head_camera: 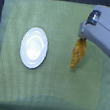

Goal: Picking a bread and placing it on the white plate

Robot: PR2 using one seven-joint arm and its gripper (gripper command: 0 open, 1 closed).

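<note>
The arm's grey housing is just above the top end of the bread (79, 54), and the gripper (83, 39) jaws are clamped on the loaf. The bread hangs from the gripper toward the exterior view's right, well apart from the white plate (34, 48) on the left. The plate rests on a green woven cloth (50, 91) covering the bench; the picture is blurry, and the surroundings are too cut off to identify.

Robot arm (106, 32): bulky pale-grey casing, boxy with rounded edges, darker grey underside, small black-and-white detail near top end, blurred.
</note>
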